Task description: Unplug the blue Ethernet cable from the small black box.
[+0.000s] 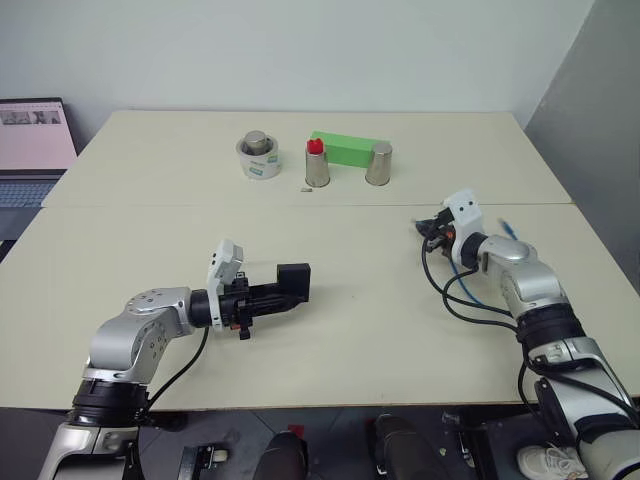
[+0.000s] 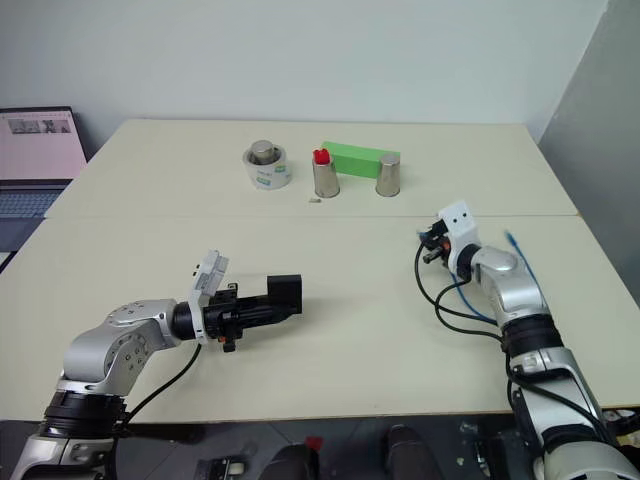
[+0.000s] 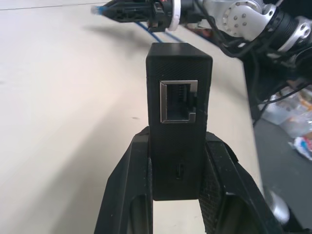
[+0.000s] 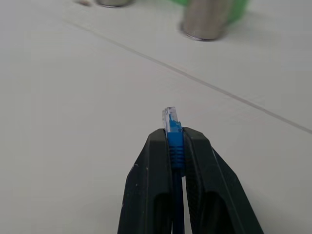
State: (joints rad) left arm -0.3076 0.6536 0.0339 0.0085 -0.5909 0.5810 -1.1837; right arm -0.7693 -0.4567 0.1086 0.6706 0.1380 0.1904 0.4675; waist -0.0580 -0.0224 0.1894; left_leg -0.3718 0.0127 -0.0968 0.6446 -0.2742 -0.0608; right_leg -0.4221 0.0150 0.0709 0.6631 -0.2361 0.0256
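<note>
The laptop (image 1: 30,150) is cut off by the picture's left edge — its screen too small to read. The label on the white tub (image 1: 259,160) is unreadable — too small.

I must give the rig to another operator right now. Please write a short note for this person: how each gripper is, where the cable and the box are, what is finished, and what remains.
Left gripper: shut on the small black box, held above the table. The box's network socket is empty.
Right gripper: shut on the blue cable, just behind its plug, which sticks out past the fingertips. The rest of the cable trails back along the right arm.
Done: the cable is out of the box; the two are held well apart, box on the left, plug on the right.
Left: probably only to put both things down and let go.
</note>
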